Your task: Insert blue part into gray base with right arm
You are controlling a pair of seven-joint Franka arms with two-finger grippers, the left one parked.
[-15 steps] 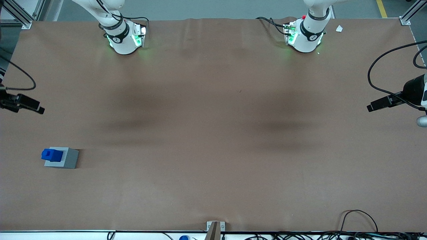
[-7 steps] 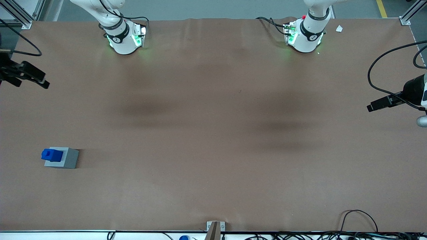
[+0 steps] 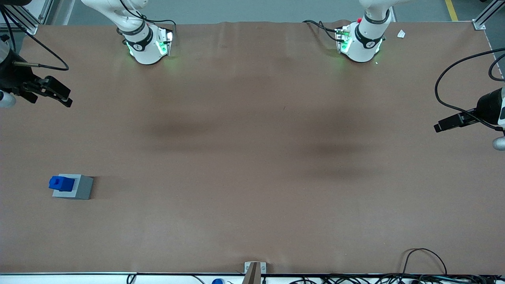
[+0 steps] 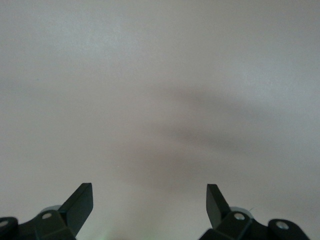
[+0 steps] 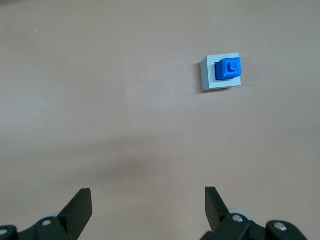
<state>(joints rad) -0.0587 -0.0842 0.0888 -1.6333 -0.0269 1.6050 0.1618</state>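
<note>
Insertion apparently done: blue part seated in gray base on tabletop toward working arm's end, gripper spread, empty, high and well apart; only parking possibly left.

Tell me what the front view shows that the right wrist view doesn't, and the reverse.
Only the front view shows the right arm from base upward, and its tool high above the brown table, farther from the camera than the blocks. Only the right wrist view shows the tool's two fingers spread wide with nothing between them, and the blue part's raised stub. Both show the blue part sitting on the gray base, toward one edge of it.
</note>
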